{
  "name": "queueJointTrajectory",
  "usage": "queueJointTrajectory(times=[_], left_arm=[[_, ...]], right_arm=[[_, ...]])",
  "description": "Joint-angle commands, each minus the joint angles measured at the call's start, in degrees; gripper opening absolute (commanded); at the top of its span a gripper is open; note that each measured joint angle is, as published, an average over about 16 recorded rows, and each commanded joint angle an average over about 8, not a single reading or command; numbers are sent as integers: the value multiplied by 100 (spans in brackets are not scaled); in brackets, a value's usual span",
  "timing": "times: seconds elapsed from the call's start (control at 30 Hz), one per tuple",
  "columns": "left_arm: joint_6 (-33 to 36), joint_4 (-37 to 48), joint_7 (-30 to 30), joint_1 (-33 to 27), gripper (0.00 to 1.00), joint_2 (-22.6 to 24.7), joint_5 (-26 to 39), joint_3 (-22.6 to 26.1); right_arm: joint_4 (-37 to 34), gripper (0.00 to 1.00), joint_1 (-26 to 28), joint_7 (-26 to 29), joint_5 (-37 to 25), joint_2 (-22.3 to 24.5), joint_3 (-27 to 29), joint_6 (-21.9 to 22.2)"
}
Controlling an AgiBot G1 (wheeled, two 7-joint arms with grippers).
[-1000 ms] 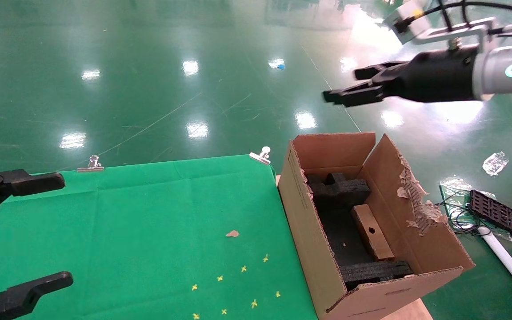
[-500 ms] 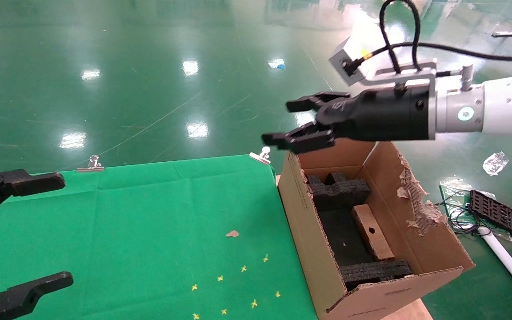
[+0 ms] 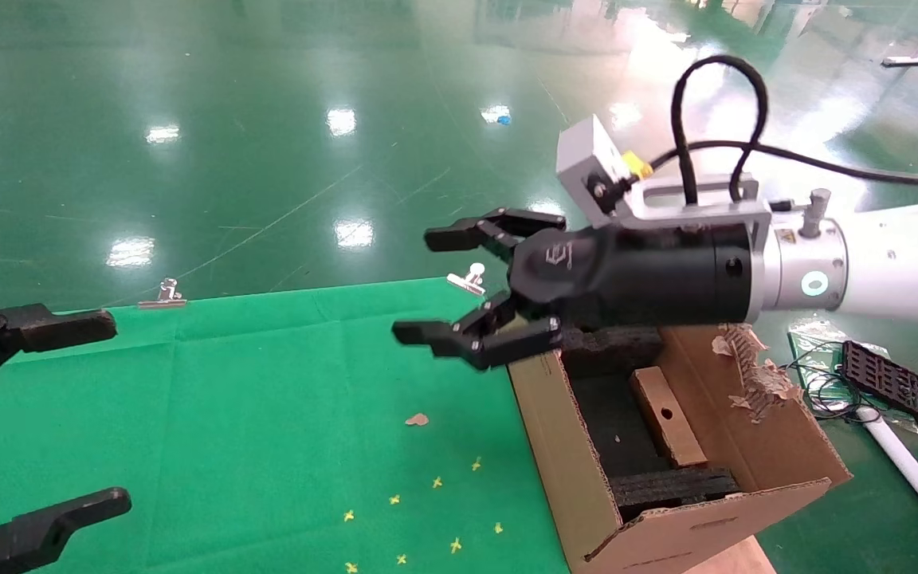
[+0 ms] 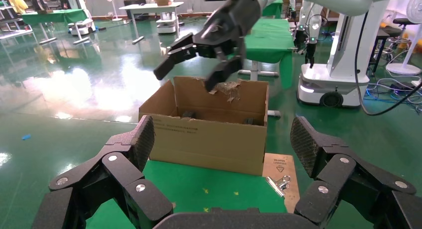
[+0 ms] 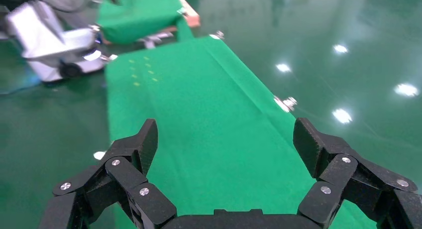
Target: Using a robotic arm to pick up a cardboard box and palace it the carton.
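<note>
Your right hand (image 3: 467, 295), the black linkage-fingered one on the white tubular robotic arm (image 3: 897, 267) with the glowing ring, hangs in the air with its fingers spread wide and nothing between them. In the head view it sits over the far-left corner of the large brown corrugated carton (image 3: 562, 446), its fingertips reaching out above the green cloth-covered table (image 3: 268, 399). The left wrist view shows the same hand (image 4: 199, 57) released above the carton (image 4: 209, 137).

The small oblong brown cardboard box (image 3: 666, 414) with the round hole in its side already lies inside the carton, leaning on the black foam pieces (image 3: 670, 482) near the wall with the ragged torn edge. Your right hand is well clear of it and touches neither the box nor the carton.

Your left hand (image 3: 37, 414) stays parked at the left edge of the table, its black fingers also spread open and holding nothing.

A silver binder clip (image 3: 162, 295) pins the cloth at the table's far edge.
</note>
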Motion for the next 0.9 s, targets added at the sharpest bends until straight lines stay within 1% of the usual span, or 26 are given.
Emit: queueJointTrajectory(times=[0.03, 0.4, 0.57, 0.7, 0.9], left_arm=[[0, 0, 0, 0, 100, 0, 0, 0], [-1, 0, 1, -1, 100, -1, -1, 2], [-2, 1, 1, 0, 100, -1, -2, 2], [-3, 2, 2, 1, 100, -2, -3, 2], [-4, 2, 2, 1, 100, -2, -3, 3]], right_arm=[[97, 100, -218, -118, 103, -25, 218, -92], [645, 100, -1442, -783, 683, -166, 1440, -607], [837, 100, -1886, -1008, 889, -214, 1877, -788], [905, 100, -2048, -1068, 969, -233, 2035, -853], [880, 100, -1986, -1037, 952, -230, 1978, -832]])
